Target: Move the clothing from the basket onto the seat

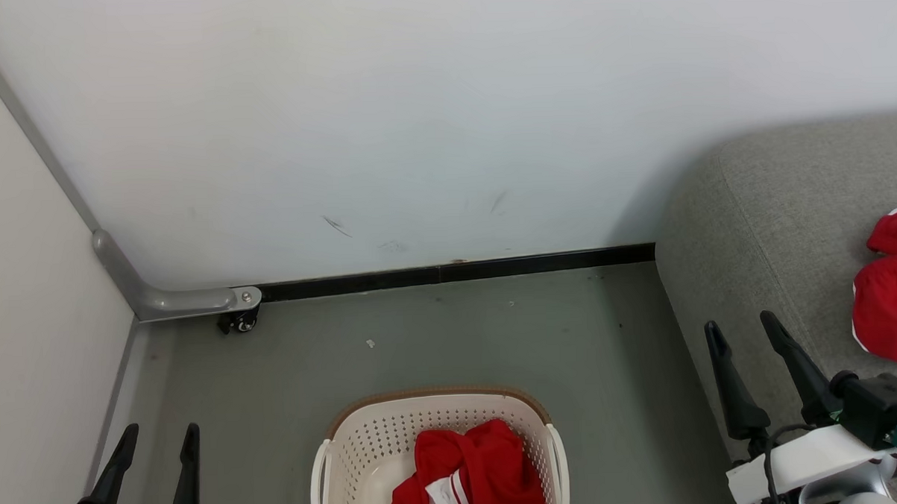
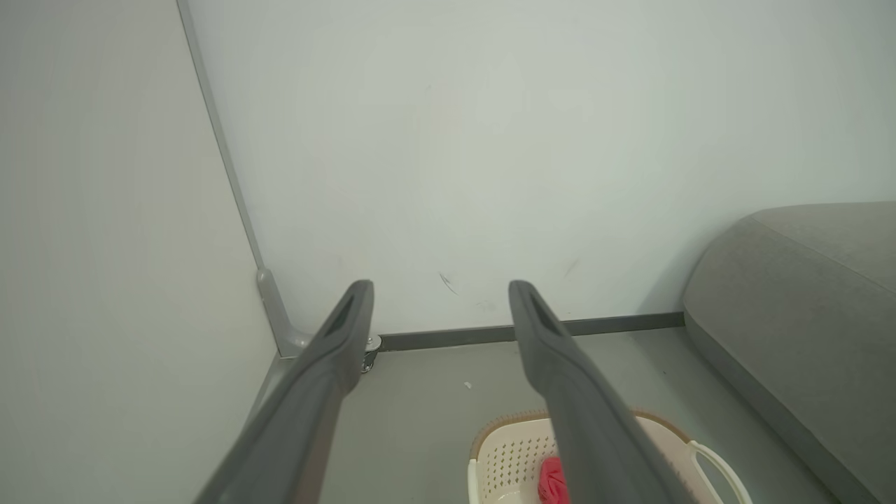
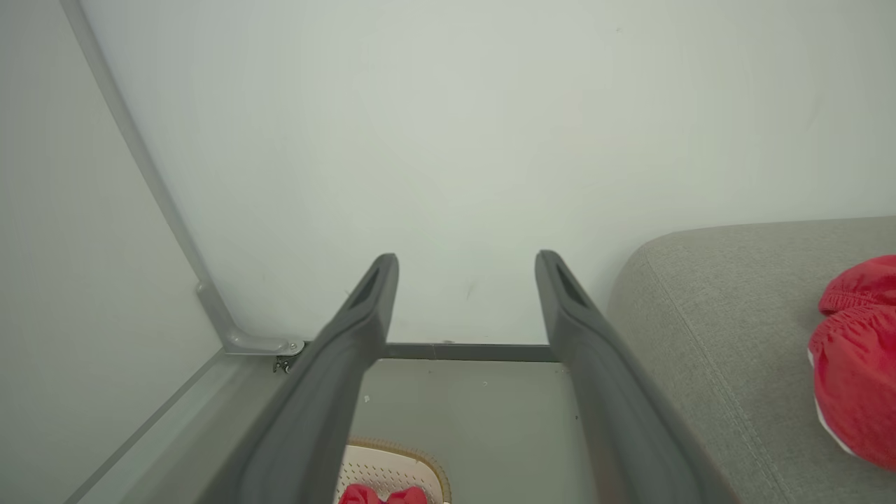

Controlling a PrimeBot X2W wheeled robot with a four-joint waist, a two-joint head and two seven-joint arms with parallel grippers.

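Red clothing [image 1: 471, 460] and its basket [image 1: 365, 441] run off the lower edge.

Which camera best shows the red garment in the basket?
Head view: the red garment lies bunched in the basket, white panel visible, lower part cropped. Left wrist view catches only a small red patch; right wrist view, just its top edge.

white wall [image 1: 413, 96], grey floor [image 1: 459, 334], black baseboard [image 1: 456, 270]
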